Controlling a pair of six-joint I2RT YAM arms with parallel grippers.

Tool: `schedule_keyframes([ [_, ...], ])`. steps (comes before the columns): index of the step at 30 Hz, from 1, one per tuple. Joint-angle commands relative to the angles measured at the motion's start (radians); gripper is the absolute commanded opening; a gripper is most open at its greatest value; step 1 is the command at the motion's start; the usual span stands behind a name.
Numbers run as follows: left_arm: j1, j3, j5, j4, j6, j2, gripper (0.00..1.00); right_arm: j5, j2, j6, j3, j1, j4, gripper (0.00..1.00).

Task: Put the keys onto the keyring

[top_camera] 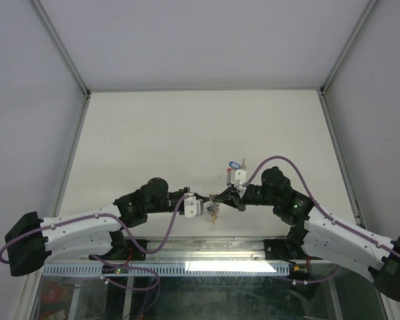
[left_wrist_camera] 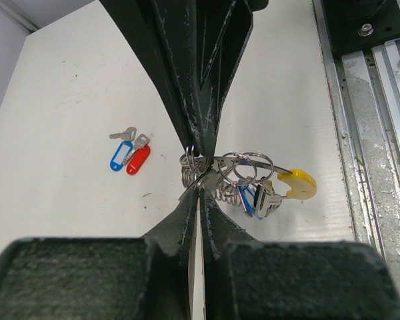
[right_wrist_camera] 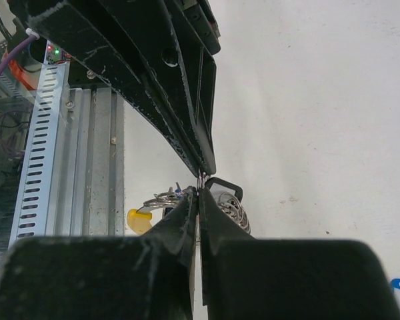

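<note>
Clamped tight with the left gripper (left_wrist_camera: 197, 190) on the keyring (left_wrist_camera: 247, 160), jaws fully closed over the silvery wire. Hanging there between the two arms, yellow arc (left_wrist_camera: 298, 184) poking out sideways. Strung on it already, what looks like a blue-tagged key (left_wrist_camera: 251, 200), though hard to say in that tangle. Tip to tip from the other side, the right gripper (right_wrist_camera: 199, 195), likewise pinched shut on the ring. Further right, lying loose on the table (top_camera: 153, 133): two more keys (left_wrist_camera: 130, 148), blue tag (top_camera: 235, 163) and red tag (top_camera: 228, 175).

The keyring (left_wrist_camera: 243, 170) hung between the left gripper (left_wrist_camera: 197, 189) and right gripper (right_wrist_camera: 199, 192), above the tabletop's (top_camera: 153, 133) near edge; two loose keys (top_camera: 234, 164) lay just behind
</note>
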Motion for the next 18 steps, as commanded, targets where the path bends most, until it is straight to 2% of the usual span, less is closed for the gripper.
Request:
schedule_keyframes([
  [1, -0.006, 0.037, -0.021, 0.019, 0.002, 0.003, 0.00, -0.004, -0.037, 0.040, -0.009, 0.001, 0.130, 0.00],
  [18, -0.006, 0.044, 0.023, 0.052, -0.013, 0.029, 0.00, 0.059, -0.044, 0.218, -0.166, 0.001, 0.515, 0.00],
])
